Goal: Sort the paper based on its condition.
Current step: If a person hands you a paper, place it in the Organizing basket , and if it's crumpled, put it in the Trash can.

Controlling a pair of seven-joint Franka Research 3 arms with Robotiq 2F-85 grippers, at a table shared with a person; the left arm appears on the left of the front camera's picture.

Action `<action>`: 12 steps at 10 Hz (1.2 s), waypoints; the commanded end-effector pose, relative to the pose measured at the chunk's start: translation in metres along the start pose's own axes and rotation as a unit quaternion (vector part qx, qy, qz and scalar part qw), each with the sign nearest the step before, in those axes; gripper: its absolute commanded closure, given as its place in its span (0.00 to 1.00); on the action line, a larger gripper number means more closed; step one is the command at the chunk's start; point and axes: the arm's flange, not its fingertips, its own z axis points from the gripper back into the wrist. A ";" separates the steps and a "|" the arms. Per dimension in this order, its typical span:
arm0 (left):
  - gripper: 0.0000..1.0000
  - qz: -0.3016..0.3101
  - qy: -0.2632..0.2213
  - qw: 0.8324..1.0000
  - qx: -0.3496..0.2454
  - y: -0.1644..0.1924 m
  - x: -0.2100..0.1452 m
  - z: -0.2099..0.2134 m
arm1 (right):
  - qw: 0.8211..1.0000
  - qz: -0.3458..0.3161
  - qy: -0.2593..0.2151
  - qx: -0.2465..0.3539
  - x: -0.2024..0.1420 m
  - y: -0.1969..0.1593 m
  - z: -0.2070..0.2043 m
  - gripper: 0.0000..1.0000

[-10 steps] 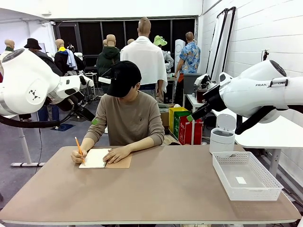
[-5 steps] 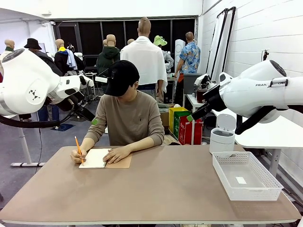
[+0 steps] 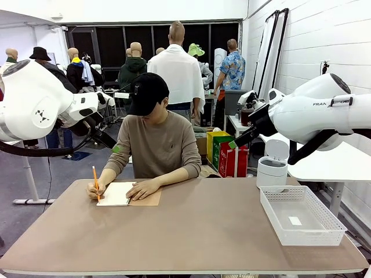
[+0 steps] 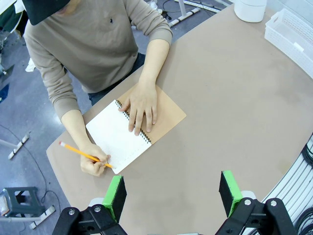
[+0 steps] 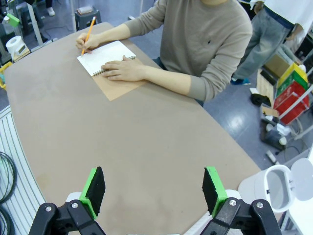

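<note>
The paper is out of view as loose sheets. A person at the far side writes with a yellow pencil (image 3: 95,182) on the white page of a spiral notebook (image 3: 117,194) with a brown cover, the other hand flat on it. The left wrist view has the notebook (image 4: 120,137) and pencil (image 4: 83,154) below it. My left gripper (image 4: 173,193) hangs open high above the table with nothing between its fingers. My right gripper (image 5: 154,188) is open too, high over the table's near right part, far from the notebook (image 5: 105,56).
A white plastic basket (image 3: 301,231) stands at the table's right end, with a small white scrap inside. Behind it is a white lidded bin (image 3: 272,168). Both white arms (image 3: 35,98) (image 3: 319,113) are raised at the sides.
The person's head has lifted a little and the pencil hand has shifted slightly. Neither arm has moved.
</note>
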 end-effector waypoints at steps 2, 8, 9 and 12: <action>0.00 -0.001 -0.006 1.000 -0.003 0.001 0.001 0.001 | 1.000 0.000 0.000 0.000 0.000 0.000 -0.001 0.00; 0.00 -0.001 -0.006 1.000 -0.003 0.001 0.001 0.001 | 1.000 0.000 0.000 0.000 0.000 0.000 -0.001 0.00; 0.00 -0.001 -0.006 1.000 -0.003 0.001 0.001 0.001 | 1.000 0.000 0.000 0.000 0.000 0.000 -0.001 0.00; 0.00 -0.001 -0.006 1.000 -0.003 0.001 0.001 0.001 | 1.000 0.000 0.000 0.000 0.000 0.000 -0.001 0.00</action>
